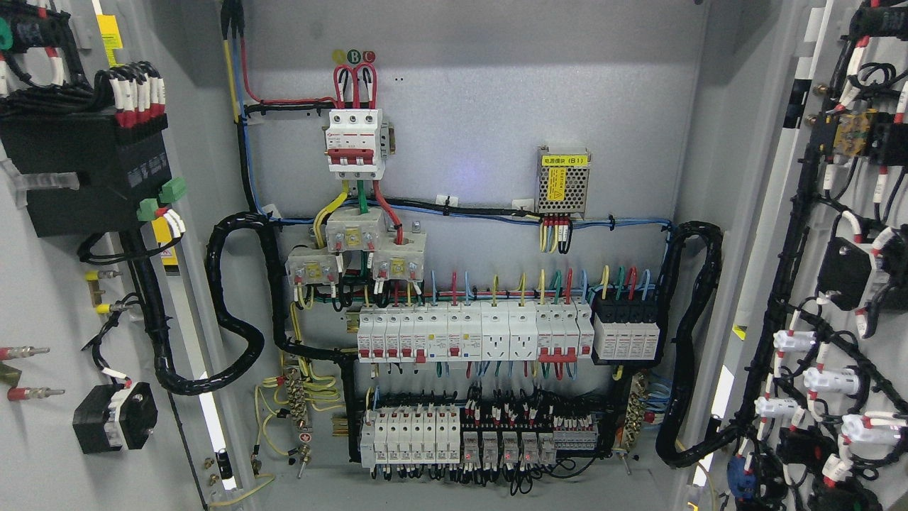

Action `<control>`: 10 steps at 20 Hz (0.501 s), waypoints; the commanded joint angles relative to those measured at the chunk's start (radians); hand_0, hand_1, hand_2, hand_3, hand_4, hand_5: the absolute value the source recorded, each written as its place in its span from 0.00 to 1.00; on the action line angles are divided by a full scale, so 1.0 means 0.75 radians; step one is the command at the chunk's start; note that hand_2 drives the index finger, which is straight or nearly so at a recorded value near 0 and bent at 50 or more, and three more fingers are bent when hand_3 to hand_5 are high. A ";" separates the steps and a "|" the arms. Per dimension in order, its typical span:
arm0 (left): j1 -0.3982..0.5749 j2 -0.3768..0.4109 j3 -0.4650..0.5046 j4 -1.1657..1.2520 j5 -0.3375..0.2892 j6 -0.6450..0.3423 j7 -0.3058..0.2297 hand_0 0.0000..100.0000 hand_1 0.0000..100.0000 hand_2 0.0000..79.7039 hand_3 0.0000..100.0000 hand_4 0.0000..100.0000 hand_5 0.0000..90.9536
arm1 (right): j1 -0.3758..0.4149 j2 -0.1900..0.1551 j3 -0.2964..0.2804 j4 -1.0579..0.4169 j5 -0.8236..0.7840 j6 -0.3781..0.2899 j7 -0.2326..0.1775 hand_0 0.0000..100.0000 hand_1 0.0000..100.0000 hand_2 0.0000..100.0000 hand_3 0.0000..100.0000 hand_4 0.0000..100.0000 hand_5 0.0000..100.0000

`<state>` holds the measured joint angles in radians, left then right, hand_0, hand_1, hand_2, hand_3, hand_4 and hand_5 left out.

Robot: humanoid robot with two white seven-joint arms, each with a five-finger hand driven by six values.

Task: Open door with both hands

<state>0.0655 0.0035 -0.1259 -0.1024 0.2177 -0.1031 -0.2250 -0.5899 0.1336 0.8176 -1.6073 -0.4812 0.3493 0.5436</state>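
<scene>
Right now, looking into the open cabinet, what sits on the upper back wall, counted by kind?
Breaker with red switches: 1
Mesh box with yellow label: 1
Grey blocks with yellow labels: 3
Total: 5

Three round stickers on the cabinet back panel, above the red-and-white main breaker: yellow, green, red; red one reads "C", others approx. "A", "B". Yellow label on the mesh power supply ends "(B1)"; remaining chars too small to read.
</scene>
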 commanded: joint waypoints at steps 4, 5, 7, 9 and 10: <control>0.001 0.034 0.000 0.000 0.002 0.000 -0.001 0.12 0.56 0.00 0.00 0.00 0.00 | 0.001 0.020 0.047 -0.007 0.001 0.003 -0.019 0.00 0.50 0.04 0.00 0.00 0.00; 0.001 0.034 0.000 0.000 0.002 0.000 -0.001 0.12 0.56 0.00 0.00 0.00 0.00 | 0.009 0.020 0.039 -0.011 0.001 0.003 -0.019 0.00 0.50 0.04 0.00 0.00 0.00; 0.001 0.032 0.000 0.000 0.002 0.000 -0.001 0.12 0.56 0.00 0.00 0.00 0.00 | 0.040 0.008 0.012 -0.025 -0.001 0.003 -0.017 0.00 0.50 0.04 0.00 0.00 0.00; 0.001 0.034 0.000 0.000 0.002 0.000 -0.001 0.12 0.56 0.00 0.00 0.00 0.00 | 0.079 0.002 -0.063 -0.035 -0.001 0.001 -0.017 0.00 0.50 0.04 0.00 0.00 0.00; 0.001 0.034 0.000 0.000 0.004 0.000 -0.001 0.12 0.56 0.00 0.00 0.00 0.00 | 0.095 -0.014 -0.110 -0.039 -0.001 0.001 -0.017 0.00 0.50 0.04 0.00 0.00 0.00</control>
<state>0.0658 0.0015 -0.1258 -0.1024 0.2191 -0.1030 -0.2251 -0.5648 0.1386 0.8194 -1.6165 -0.4809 0.3509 0.5302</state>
